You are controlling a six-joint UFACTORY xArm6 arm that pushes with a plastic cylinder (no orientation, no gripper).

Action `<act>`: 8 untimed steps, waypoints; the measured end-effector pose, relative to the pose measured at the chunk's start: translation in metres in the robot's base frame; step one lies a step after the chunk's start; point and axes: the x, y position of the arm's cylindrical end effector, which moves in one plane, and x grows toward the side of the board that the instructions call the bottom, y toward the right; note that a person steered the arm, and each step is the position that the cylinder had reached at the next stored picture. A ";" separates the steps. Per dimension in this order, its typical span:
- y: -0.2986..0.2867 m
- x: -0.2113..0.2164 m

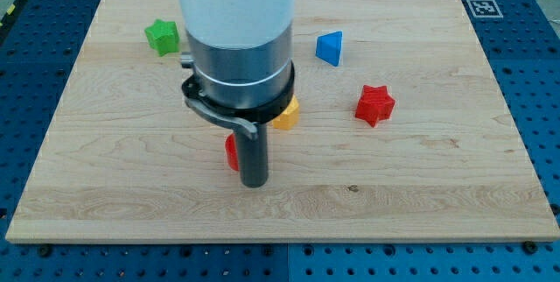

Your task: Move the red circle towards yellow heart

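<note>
The red circle [231, 152] shows only as a red sliver at the left side of the dark rod, below the board's middle. My tip [254, 183] rests on the board right next to it, on its right side, seemingly touching. The yellow heart [287, 114] lies just up and right of the rod, mostly hidden behind the arm's grey body [241, 63]; only its right part shows.
A green star [162, 36] lies at the upper left, a blue triangle-like block [330, 47] at the upper middle, and a red star [374, 104] to the right. The wooden board [437, 186] sits on a blue perforated table.
</note>
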 end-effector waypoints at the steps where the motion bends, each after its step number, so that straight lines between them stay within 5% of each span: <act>1: -0.002 0.001; 4: 0.045 -0.029; 8: -0.037 -0.019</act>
